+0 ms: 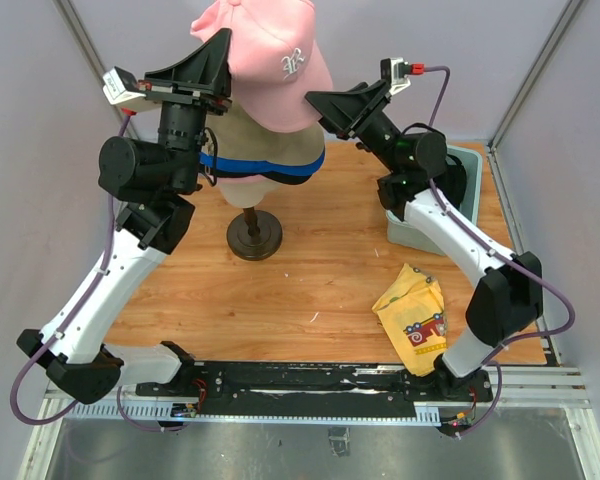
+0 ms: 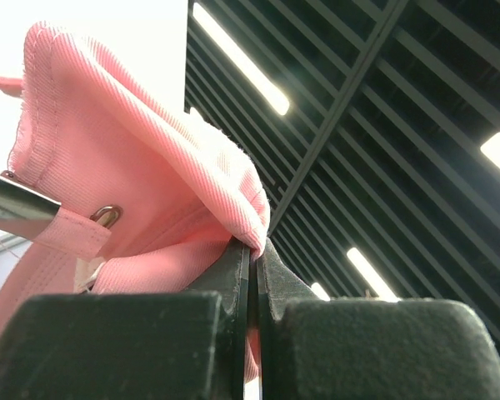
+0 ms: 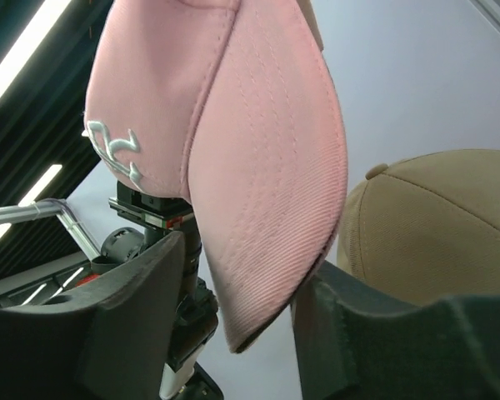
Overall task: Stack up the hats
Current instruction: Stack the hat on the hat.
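Left fingers (image 2: 233,292) are clamping pink cap (image 2: 150,192) fabric; right fingers (image 3: 133,317) are sitting apart around its brim, possibly touching. Wooden table (image 1: 320,270) below, grey walls (image 1: 20,150) around.

Left arm (image 1: 110,270) stood raised, elbow bent; right arm (image 1: 460,240) likewise, wrists tilted toward each other. My left gripper (image 2: 252,250) was pinched tight on edge of pink hat (image 2: 133,167). My right gripper (image 3: 242,283) stood spread, finger either side of brim, not clamping.
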{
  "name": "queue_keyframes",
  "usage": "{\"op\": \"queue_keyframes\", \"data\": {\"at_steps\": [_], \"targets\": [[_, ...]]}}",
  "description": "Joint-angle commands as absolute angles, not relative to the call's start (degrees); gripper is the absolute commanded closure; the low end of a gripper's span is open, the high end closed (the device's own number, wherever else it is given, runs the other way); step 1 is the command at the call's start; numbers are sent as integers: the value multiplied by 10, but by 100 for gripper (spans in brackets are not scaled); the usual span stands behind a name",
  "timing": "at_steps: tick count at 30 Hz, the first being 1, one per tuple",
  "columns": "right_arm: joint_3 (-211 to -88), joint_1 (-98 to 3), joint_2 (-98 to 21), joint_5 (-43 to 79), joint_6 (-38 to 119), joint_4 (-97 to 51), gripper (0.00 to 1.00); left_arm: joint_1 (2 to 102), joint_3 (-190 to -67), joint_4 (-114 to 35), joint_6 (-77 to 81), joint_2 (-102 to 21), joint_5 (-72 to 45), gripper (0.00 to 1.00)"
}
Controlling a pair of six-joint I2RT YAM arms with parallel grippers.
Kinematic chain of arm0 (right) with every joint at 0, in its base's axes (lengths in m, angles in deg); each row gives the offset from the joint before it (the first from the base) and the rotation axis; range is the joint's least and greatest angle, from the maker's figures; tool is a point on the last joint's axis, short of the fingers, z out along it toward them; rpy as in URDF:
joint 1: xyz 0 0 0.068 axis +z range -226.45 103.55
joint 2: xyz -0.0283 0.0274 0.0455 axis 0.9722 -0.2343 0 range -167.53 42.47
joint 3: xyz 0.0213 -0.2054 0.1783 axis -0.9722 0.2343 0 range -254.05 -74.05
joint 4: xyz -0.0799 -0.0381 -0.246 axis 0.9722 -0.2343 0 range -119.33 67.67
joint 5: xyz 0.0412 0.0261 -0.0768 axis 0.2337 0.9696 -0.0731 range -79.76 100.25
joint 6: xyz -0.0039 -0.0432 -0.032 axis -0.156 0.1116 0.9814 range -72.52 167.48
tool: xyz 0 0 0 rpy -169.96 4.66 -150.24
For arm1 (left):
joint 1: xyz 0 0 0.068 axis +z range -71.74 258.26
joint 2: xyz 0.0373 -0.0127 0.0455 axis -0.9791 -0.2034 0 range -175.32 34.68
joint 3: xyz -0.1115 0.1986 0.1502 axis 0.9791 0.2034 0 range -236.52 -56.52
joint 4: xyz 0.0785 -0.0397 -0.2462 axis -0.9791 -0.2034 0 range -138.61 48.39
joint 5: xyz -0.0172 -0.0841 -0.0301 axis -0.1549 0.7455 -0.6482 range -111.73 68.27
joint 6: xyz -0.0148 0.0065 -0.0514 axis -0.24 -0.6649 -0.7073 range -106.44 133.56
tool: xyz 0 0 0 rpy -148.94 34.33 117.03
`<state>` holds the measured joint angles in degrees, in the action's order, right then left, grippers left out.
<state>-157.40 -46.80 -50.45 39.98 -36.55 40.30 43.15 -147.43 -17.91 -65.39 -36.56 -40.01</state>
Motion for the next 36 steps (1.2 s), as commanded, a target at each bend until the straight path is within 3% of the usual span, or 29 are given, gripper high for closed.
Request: {"op": "queue_keyframes", "data": {"at_steps": [1, 10, 17, 21, 28, 36], "targets": [[-1609, -440, -521, 399, -378, 422, 52, 425, -1464, -146, -662, -356, -429, 100], [-1648, -433, -556, 408, -448, 455, 99, 425, -1451, -127, -640, -346, -442, 100], [-1724, -435, -598, 410, -559, 505, 99, 425, -1454, -156, -538, -298, -466, 98], [-1778, -435, -619, 409, -624, 523, 99, 425, -1447, -166, -453, -262, -484, 77], [-1835, -435, -640, 416, -705, 534, 99, 425, -1452, -195, -303, -213, -491, 50], [-1864, -431, -656, 419, -760, 542, 99, 425, -1429, -234, -225, -186, -479, 31]]}}
